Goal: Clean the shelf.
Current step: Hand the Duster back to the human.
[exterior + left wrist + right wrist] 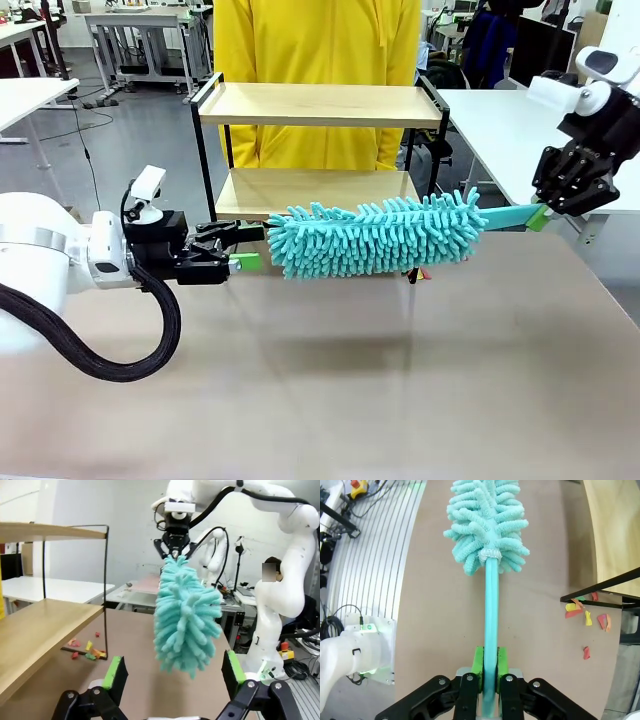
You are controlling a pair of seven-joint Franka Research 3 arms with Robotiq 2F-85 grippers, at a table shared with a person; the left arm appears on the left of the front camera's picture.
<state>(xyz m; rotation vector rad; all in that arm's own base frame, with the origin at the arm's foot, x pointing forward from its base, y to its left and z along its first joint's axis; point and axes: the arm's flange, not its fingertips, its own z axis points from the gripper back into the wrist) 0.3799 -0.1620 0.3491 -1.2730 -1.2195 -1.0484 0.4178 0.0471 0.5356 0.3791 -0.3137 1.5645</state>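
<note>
The shelf (pixel 320 105) stands at the table's far middle, two wooden boards in a black frame; its lower board (pixel 40 630) fills the left of the left wrist view. A teal fluffy duster (pixel 375 238) lies level in the air in front of the lower board. My right gripper (pixel 541 216) is shut on its flat teal handle (pixel 491 630), green pads (pixel 478 662) pressed to it. My left gripper (pixel 236 256) is open just off the duster's tip, and the duster head (pixel 187 625) hangs ahead between its green-padded fingers (pixel 112 672).
Small coloured paper scraps (pixel 587 615) lie on the brown tabletop (pixel 320 380) by the shelf's leg; the scraps (pixel 87 650) also sit beside the lower board. A person in a yellow top (pixel 315 40) stands right behind the shelf. White tables stand at both sides.
</note>
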